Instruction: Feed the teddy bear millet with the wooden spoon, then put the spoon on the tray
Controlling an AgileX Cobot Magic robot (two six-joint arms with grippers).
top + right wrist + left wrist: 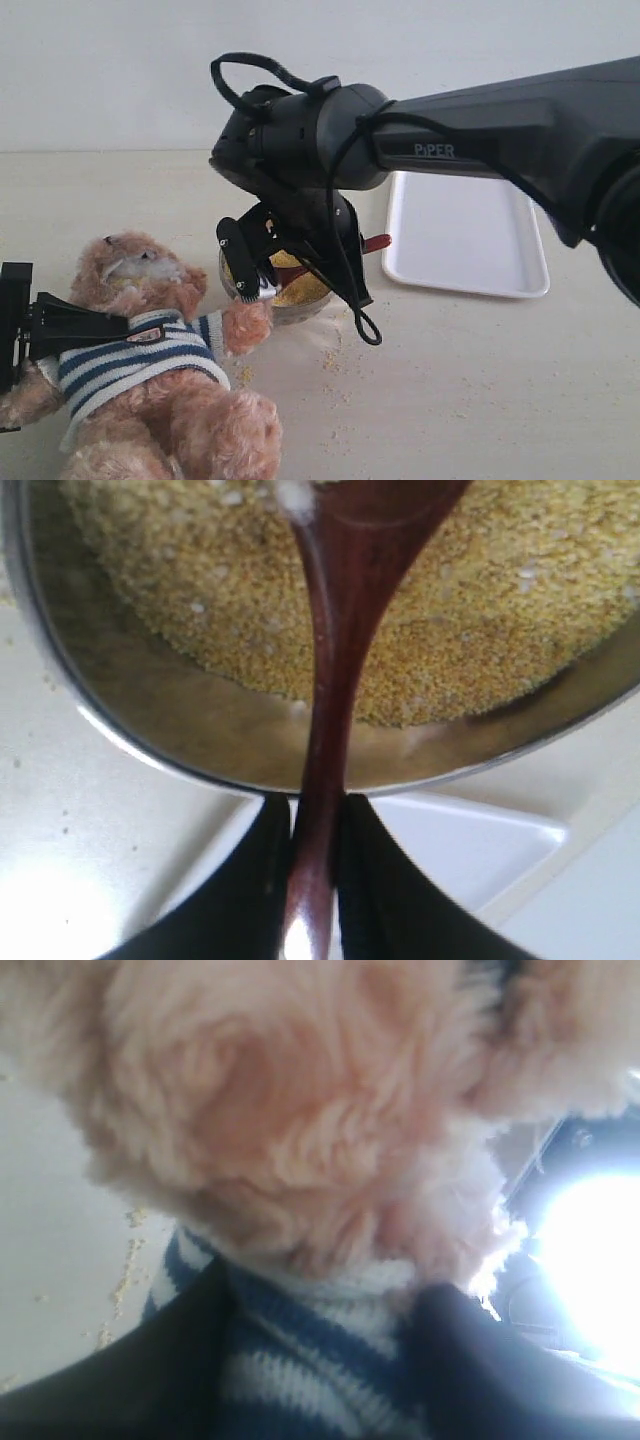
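The teddy bear lies on its back at the lower left, in its navy-and-white striped shirt. My left gripper is shut on the shirt below the bear's chin. Beside the bear's raised paw stands the round metal bowl of millet. My right gripper hangs over the bowl's right rim, shut on the handle of the wooden spoon. The spoon's head reaches over the millet. The white tray lies right of the bowl.
Loose millet crumbs are scattered on the light tabletop in front of the bowl and beside the bear. My right arm spans the scene from the right, above the tray. A cable loop hangs from the gripper.
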